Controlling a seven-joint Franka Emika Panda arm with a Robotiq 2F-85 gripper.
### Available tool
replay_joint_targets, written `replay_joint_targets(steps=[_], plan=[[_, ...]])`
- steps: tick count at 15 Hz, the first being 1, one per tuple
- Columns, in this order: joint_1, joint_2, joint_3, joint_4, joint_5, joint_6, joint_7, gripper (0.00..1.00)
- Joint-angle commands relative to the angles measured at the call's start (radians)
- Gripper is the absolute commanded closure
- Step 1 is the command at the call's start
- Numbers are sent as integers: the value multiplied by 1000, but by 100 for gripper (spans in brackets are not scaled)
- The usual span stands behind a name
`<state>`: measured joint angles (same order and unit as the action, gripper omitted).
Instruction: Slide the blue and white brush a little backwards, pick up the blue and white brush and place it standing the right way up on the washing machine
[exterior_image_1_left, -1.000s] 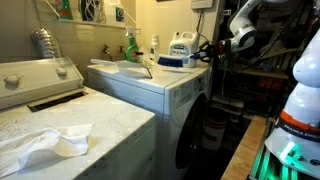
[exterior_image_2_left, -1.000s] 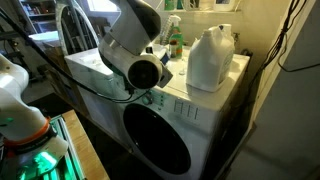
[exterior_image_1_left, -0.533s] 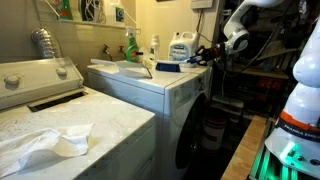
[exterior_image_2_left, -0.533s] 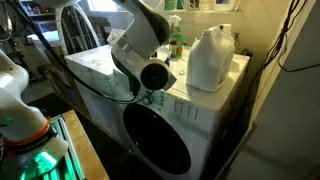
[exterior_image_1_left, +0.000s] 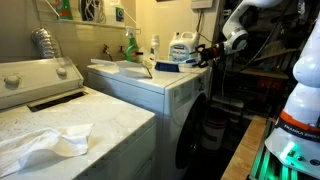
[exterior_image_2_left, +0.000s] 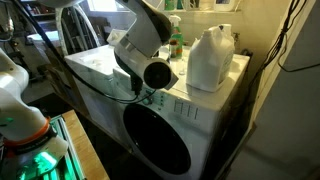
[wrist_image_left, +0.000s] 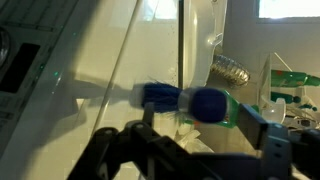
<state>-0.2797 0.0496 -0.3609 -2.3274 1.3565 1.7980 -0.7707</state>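
The blue and white brush (exterior_image_1_left: 168, 67) rests on its bristles on the flat top of the washing machine (exterior_image_1_left: 150, 85), near the top's edge. In the wrist view only the brush's handle end is between my gripper's (wrist_image_left: 198, 110) two dark fingers (wrist_image_left: 252, 120), and its head reaches past the left one. The jaws stand open around it and are not pressing on it. In an exterior view my gripper (exterior_image_1_left: 203, 55) hovers low at the brush's end. From the opposite side the arm (exterior_image_2_left: 150, 50) hides the brush, above the washing machine (exterior_image_2_left: 190, 135).
A large white detergent jug (exterior_image_1_left: 181, 46) (exterior_image_2_left: 210, 58) and a green spray bottle (exterior_image_1_left: 130, 45) (exterior_image_2_left: 176, 42) stand at the back of the top. A second white appliance (exterior_image_1_left: 50, 110) with a crumpled cloth (exterior_image_1_left: 45, 143) sits nearer the camera.
Over the last second the arm came down and drew back a little. The brush now rests on its bristles on the top, and the fingers have spread apart from it.
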Motion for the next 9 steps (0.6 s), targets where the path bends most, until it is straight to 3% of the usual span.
replay_joint_targets(steps=[1,6,9], plan=[[-15,12,14,11,-18,30,16,0],[-13,-80,18,-22,-93,174,-24,0],[-14,-168,24,-44,-211,210,-22,0]])
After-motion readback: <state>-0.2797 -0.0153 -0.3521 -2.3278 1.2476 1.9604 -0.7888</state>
